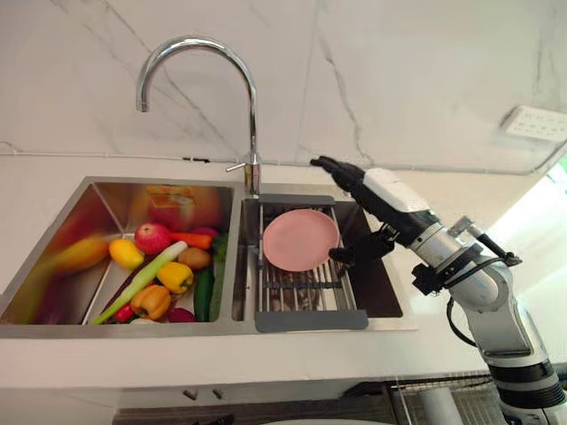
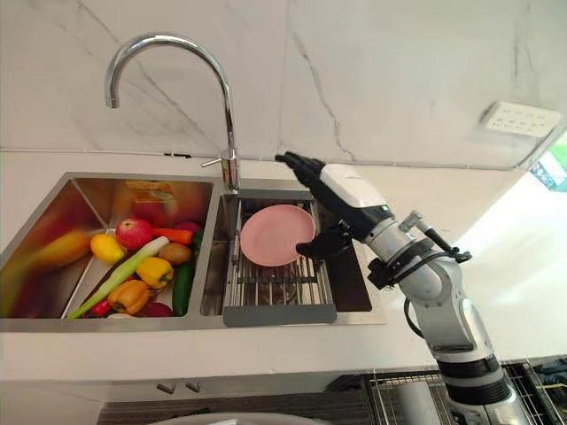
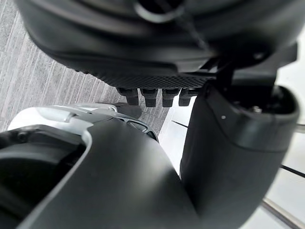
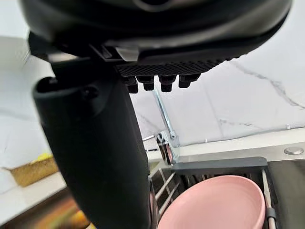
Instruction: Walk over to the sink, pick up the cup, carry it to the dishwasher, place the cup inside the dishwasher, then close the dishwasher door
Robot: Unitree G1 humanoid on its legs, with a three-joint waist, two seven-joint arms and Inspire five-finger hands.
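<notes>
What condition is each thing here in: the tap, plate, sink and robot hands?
Faucet: off, no water running.
Pink plate: empty, resting on the rack.
Left basin: holds fruit and vegetables.
Right hand: open, holding nothing.
Left hand: open, holding nothing.

White marbled wall (image 1: 399, 71) rises behind a pale countertop (image 1: 177, 363), bearing a white socket (image 1: 536, 124).

Worktop (image 1: 292, 359): white, with a steel sink (image 1: 115, 329) set into it.
Left basin (image 1: 53, 257): well to the left of the right hand (image 1: 376, 199); fruit and vegetables (image 1: 164, 270) heaped inside.
Right basin (image 1: 381, 283): below the hand; rack (image 1: 310, 319) laid across it.
Plate (image 1: 301, 239): pink, on the rack, just left of the hand.
Tap (image 1: 253, 124): behind the sink's divider, left of the hand.
</notes>
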